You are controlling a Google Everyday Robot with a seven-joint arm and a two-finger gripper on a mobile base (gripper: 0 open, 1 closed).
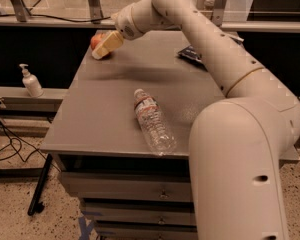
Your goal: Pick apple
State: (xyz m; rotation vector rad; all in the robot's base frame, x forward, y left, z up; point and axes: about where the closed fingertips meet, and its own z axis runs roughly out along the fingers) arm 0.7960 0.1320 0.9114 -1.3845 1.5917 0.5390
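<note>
The apple [95,39] is small, round and red-orange. It sits at the far left corner of the grey table [105,114]. My gripper [106,45] is at the end of the white arm that reaches in from the right. Its tan tip is right at the apple and covers the apple's right side. Only the left part of the apple shows.
A clear water bottle [154,127] lies on its side near the table's front middle. A dark blue snack bag [189,53] lies at the far right, partly behind the arm. A soap dispenser [31,81] stands on a low shelf to the left. Drawers sit under the table.
</note>
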